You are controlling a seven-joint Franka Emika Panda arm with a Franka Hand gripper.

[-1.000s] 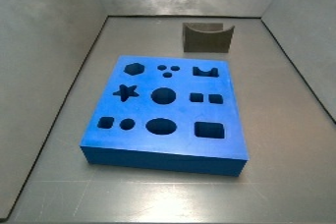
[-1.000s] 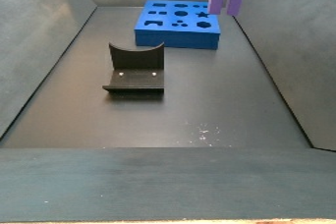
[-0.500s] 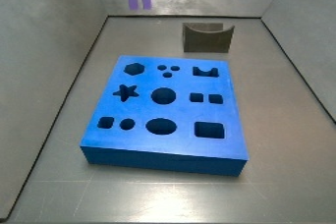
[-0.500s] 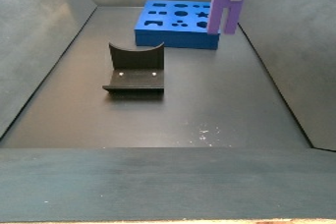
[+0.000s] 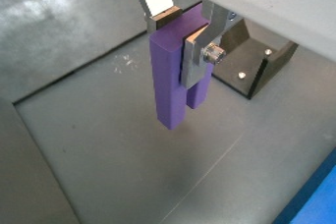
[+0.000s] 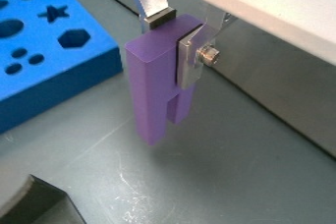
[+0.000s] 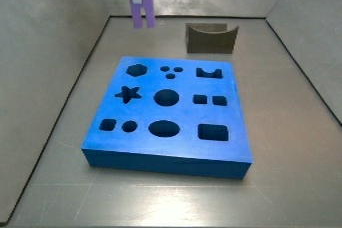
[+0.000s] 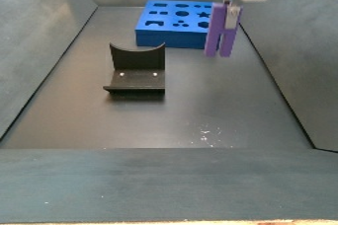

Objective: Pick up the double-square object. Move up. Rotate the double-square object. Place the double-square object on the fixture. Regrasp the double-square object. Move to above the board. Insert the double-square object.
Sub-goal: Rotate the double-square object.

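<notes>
Gripper (image 6: 176,33) clamped on double-square object (image 6: 160,85), hanging upright beside board (image 8: 180,23); probably heading straight down to table; needs rotating before fixture.

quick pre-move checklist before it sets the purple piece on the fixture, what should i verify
1. Grip: the pincer is shut on the double-square object, silver fingers flat against its upper sides. ok
2. Orientation: the piece hangs upright in both wrist views, notched two-prong end pointing down. ok
3. Clearance: in a side view the piece is in the air, touching nothing. ok
4. Fixture: its curved dip holds nothing. ok
5. Alignment: the pincer is beside the board, not above the fixture. not ok
6. Board cut-outs unfilled. ok
7. Slip inside the grip: cannot tell
</notes>
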